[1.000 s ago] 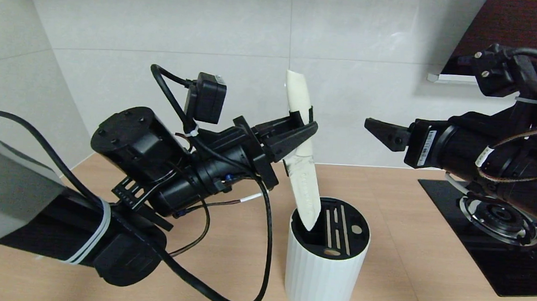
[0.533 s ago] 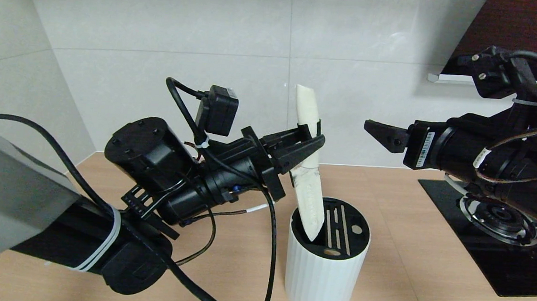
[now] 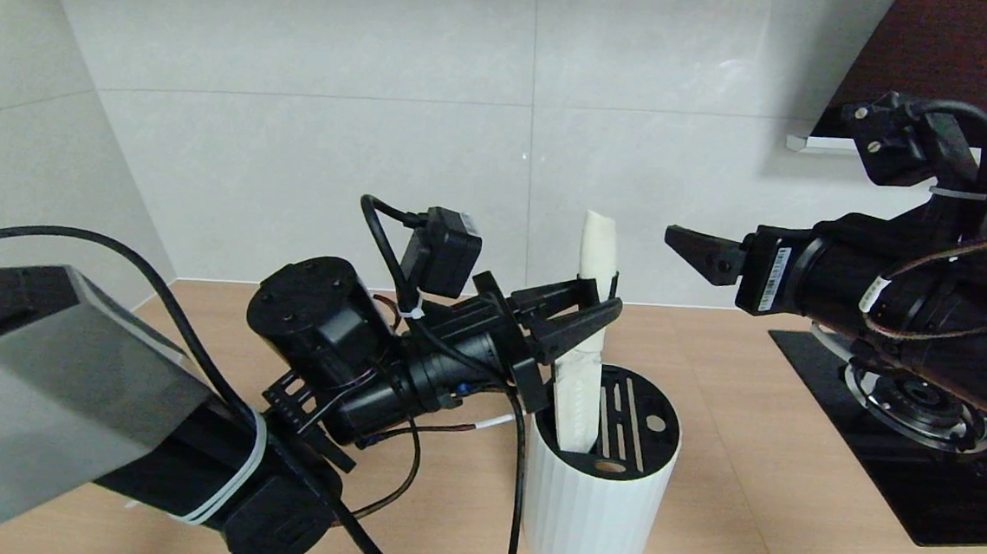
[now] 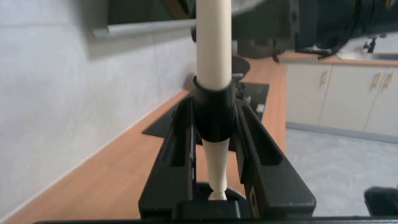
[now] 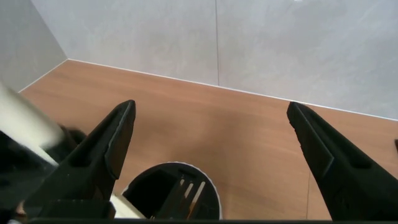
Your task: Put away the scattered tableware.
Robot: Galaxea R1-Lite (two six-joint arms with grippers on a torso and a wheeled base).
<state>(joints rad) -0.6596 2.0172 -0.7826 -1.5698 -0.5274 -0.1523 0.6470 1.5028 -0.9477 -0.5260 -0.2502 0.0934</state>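
Head view: my left gripper (image 3: 600, 309), clamped on the white knife (image 3: 597, 245), has dropped over the past second. The blade, now nearly upright, stands deeper in the wide slot of the ribbed knife block (image 3: 599, 510) at 6 o'clock, with my right gripper (image 3: 694, 248) at the knife's 3 o'clock. Left wrist view: the fingers (image 4: 177, 146) pinch the handle tight, so I judge release is near. Right wrist view: that claw hangs spread wide and empty above the block.

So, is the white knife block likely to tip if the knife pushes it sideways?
Possibly: the knife block is taller than wide, so a sideways push near its top might tip it. Its ribbed white wall looks plastic, probably light.
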